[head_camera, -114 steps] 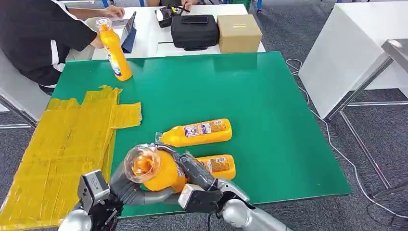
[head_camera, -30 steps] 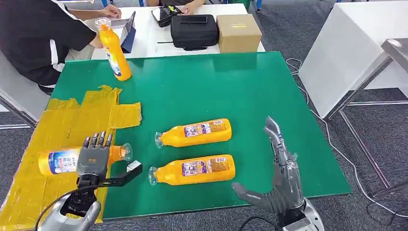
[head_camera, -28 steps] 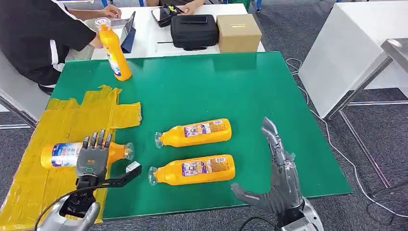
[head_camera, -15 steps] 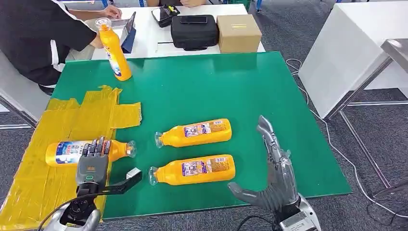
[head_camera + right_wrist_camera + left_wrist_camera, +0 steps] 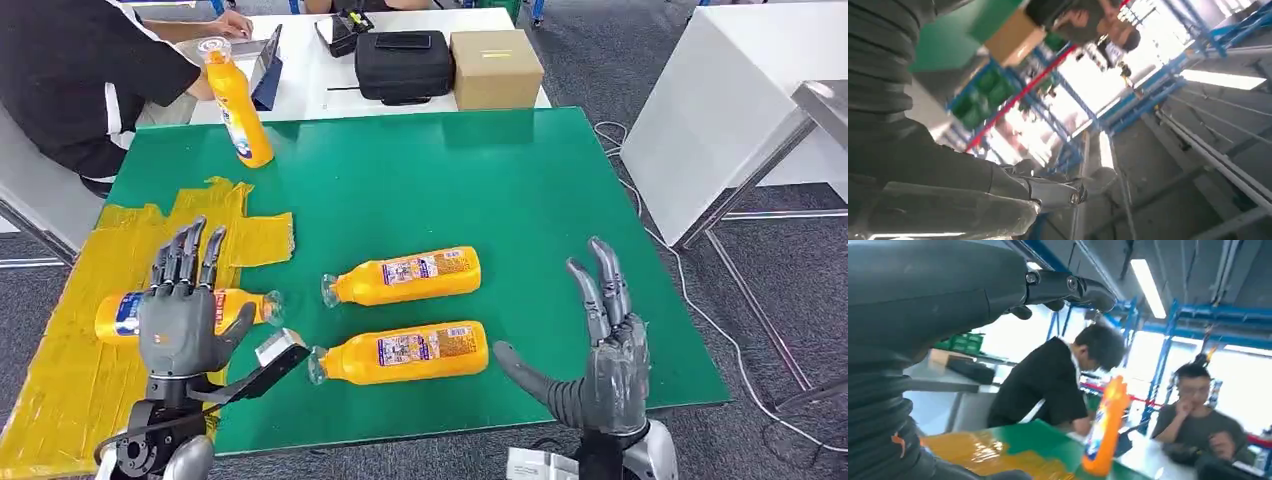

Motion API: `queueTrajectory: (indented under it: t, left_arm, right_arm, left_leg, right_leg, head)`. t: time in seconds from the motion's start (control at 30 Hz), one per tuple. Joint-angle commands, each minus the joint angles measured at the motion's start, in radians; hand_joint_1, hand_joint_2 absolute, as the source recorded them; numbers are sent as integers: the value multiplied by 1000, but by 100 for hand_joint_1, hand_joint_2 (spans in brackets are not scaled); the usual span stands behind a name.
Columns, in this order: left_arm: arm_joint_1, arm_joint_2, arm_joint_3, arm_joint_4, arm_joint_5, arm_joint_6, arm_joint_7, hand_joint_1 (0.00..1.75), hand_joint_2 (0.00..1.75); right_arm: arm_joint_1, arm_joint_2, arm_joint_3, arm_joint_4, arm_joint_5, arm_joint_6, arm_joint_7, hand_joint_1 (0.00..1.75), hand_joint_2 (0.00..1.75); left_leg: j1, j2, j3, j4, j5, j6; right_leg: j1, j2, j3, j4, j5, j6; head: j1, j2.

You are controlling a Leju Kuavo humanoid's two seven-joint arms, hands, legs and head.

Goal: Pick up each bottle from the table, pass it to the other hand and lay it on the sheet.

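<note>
Partly hidden behind the spread, empty left hand (image 5: 183, 318) lies a bottle (image 5: 122, 312).

Open green mat (image 5: 520, 190) beyond two lying bottles (image 5: 405, 276)

Four orange bottles with printed labels. One bottle on the sheet (image 5: 120, 312) lies on its side at the left of the frame, on the crumpled yellow sheet (image 5: 110, 285), cap toward the centre. Two lie flat mid-frame on the green surface (image 5: 520, 190), caps pointing left: the upper lying bottle (image 5: 405, 276) and the lower lying bottle (image 5: 405, 352). An upright bottle (image 5: 238, 102) stands at upper left.
</note>
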Motion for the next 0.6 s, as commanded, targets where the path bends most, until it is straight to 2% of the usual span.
queueTrajectory:
  t: [0.03, 0.07, 0.1, 0.17, 0.2, 0.23, 0.3, 0.33, 0.37, 0.4, 0.43, 0.47, 0.53, 0.6]
  left_arm:
    - [54, 73, -162, -69, 154, 89, -39, 0, 175]
    - [68, 90, -183, -87, 245, 106, -79, 0, 175]
    - [76, 93, -182, -93, 246, 110, -80, 0, 175]
    - [125, 127, -202, -145, 460, 101, -174, 0, 175]
    - [139, 130, -198, -152, 463, 105, -182, 0, 175]
    - [161, 136, -196, -170, 526, 93, -215, 0, 175]
    - [199, 147, -181, -197, 617, 63, -247, 0, 175]
    - [213, 163, -191, -217, 743, -4, -285, 0, 175]
    - [229, 205, -200, -248, 1075, -239, -368, 0, 175]
    - [252, 205, -162, -256, 1141, -323, -395, 0, 175]
    - [289, 202, -120, -280, 1311, -437, -473, 0, 175]
    - [312, 201, -93, -297, 1316, -459, -481, 0, 175]
    - [333, 193, -66, -315, 1339, -486, -489, 0, 175]
    - [350, 188, -45, -337, 1327, -485, -500, 0, 175]
  right_arm:
    - [-126, -112, -15, 137, 309, 122, 238, 0, 175]
    - [-146, -166, 3, 160, 250, 247, 264, 0, 175]
    - [-150, -171, -2, 171, 245, 246, 263, 0, 175]
    - [-171, -229, 18, 212, 227, 413, 287, 0, 175]
    - [-172, -231, 17, 221, 226, 412, 287, 0, 175]
    - [-195, -269, 46, 238, 215, 484, 292, 0, 175]
    - [-241, -290, 69, 285, 196, 501, 288, 0, 175]
    - [-274, -302, 88, 313, 150, 525, 279, 0, 175]
    - [-356, -321, 130, 374, 63, 563, 270, 0, 175]
    - [-418, -323, 155, 425, 42, 566, 279, 0, 175]
    - [-524, -330, 215, 503, 72, 563, 299, 0, 175]
    - [-578, -320, 238, 552, 64, 565, 304, 0, 175]
    - [-616, -310, 251, 585, 39, 569, 306, 0, 175]
    - [-652, -305, 266, 614, -1, 587, 312, 0, 175]
  left_leg:
    - [1, 3, 4, -1, -1, -2]
    - [1, 1, 3, -1, -1, -2]
    - [1, 2, 4, -1, -1, -2]
    - [1, 1, 2, -1, -1, -1]
    - [1, 2, 4, -1, -1, -2]
    - [0, 3, 4, -1, -1, -2]
    - [0, 3, 2, -1, -1, -1]
    - [0, 6, 5, -1, -2, -2]
    - [0, 4, 4, -1, -2, -2]
    - [0, 5, 2, -1, -1, -2]
    - [0, 9, 3, -1, -2, -2]
    - [0, 10, 4, -1, -2, -3]
    - [0, 15, 4, -1, -2, -3]
    - [0, 8, 2, 0, -1, -2]
  right_leg:
    - [0, 7, 3, -2, 1, -1]
    - [0, 4, 2, -2, 1, 0]
    - [0, 6, 3, -2, 1, 0]
    - [1, 3, 3, -2, 1, 0]
    - [0, 5, 4, -2, 1, 0]
    - [0, 6, 4, -2, 1, 0]
    - [0, 4, 2, -1, 0, 0]
    - [-1, 10, 3, -2, 1, -1]
    - [0, 7, 3, -2, 0, -1]
    - [0, 7, 2, -1, 1, -1]
    - [0, 12, 1, -1, 2, -1]
    - [0, 13, 1, -1, 2, -1]
    - [0, 19, 0, 0, 3, -1]
    - [0, 10, 1, 0, 1, -1]
  head:
    - [0, 0]
    - [0, 0]
    - [0, 0]
    - [0, 0]
    - [-1, 0]
    - [1, 0]
    - [0, 0]
    - [0, 0]
    - [0, 0]
    - [1, 0]
    - [0, 0]
    - [0, 0]
    - [0, 0]
    - [0, 0]
